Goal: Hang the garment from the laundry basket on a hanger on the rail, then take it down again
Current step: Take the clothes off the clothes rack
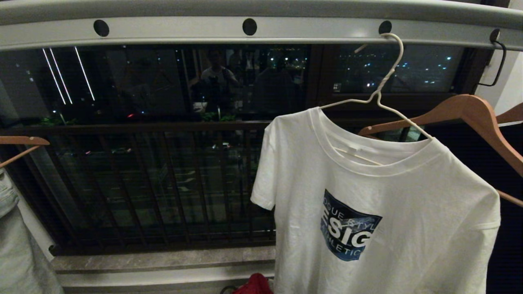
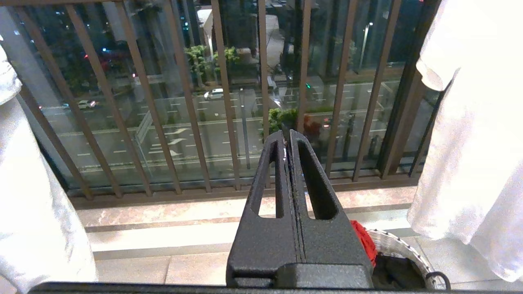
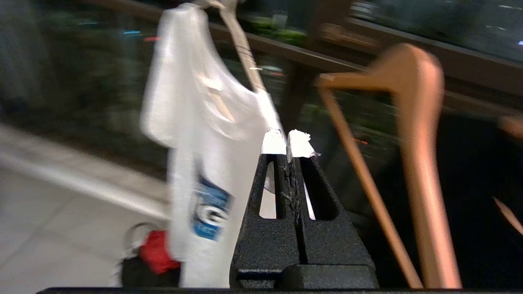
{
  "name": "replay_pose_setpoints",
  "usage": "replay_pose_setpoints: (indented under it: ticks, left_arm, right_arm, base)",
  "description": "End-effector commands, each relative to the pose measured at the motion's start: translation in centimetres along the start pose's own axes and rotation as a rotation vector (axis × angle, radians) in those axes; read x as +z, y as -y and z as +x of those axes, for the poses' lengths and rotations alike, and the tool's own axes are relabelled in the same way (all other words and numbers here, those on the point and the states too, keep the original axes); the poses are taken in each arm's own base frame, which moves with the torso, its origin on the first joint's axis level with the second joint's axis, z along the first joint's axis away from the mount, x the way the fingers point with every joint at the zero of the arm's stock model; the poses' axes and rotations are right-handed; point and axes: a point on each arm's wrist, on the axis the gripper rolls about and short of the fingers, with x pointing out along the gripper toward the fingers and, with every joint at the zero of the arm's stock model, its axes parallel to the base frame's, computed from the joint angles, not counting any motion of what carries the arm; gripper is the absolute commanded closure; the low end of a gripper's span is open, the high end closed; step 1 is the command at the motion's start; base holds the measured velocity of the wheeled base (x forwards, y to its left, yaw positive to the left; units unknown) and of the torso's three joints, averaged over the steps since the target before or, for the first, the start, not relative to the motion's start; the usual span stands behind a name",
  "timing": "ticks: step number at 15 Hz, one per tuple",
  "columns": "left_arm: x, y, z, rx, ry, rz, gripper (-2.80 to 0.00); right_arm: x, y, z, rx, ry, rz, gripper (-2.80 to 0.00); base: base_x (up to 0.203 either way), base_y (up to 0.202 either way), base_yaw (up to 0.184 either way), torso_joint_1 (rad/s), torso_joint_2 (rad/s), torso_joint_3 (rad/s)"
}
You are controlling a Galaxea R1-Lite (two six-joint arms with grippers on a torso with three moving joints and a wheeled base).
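Note:
The garment [image 1: 388, 212], a white T-shirt with a blue shield print, hangs on the white wire hanger [image 1: 386, 81]. The hanger's hook sits in a hole of the pale grey rail [image 1: 245, 28]. Neither gripper shows in the head view. In the left wrist view my left gripper [image 2: 287, 136] is shut and empty, low and to the left of the garment [image 2: 474, 143], above the laundry basket [image 2: 402, 249]. My right gripper [image 3: 286, 141], with white-taped tips, is shut with nothing in it. It points at the hanging garment [image 3: 196, 134] from the side and stands apart from it.
Brown wooden hangers hang at the right [image 1: 470, 118] and far left [image 1: 20, 143]. A black garment [image 1: 506, 224] hangs behind the T-shirt and a pale one [image 1: 16, 245] at the left. A red cloth [image 1: 255, 286] lies on the basket. The dark balcony railing [image 1: 163, 183] stands behind.

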Motion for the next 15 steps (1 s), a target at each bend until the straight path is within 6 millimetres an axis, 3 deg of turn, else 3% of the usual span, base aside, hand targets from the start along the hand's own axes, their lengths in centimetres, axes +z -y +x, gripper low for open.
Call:
replay_pose_setpoints:
  ticks: [1,8,9,15]
  left_arm:
    - [-0.4,0.0,0.1,0.000,-0.014,0.000,0.00]
    - [-0.4,0.0,0.1,0.000,-0.016,0.000,0.00]
    - [-0.4,0.0,0.1,0.000,-0.016,0.001,0.00]
    - [-0.5,0.0,0.1,0.000,-0.019,0.001,0.00]
  right_arm:
    - [0.7,0.5,1.8,0.072,-0.019,0.008,0.00]
    - [1.9,1.9,6.6,0.187,-0.047,0.025,0.00]
    - [2.1,2.1,7.7,0.205,-0.042,0.024,-2.80]
    - [2.4,2.0,14.2,0.295,-0.010,0.016,-2.80]
  base:
    - [0.000,0.000,0.000,0.000,0.00,0.000]
    - [0.000,0.000,0.000,0.000,0.00,0.000]
    - [0.000,0.000,0.000,0.000,0.00,0.000]
    - [0.000,0.000,0.000,0.000,0.00,0.000]
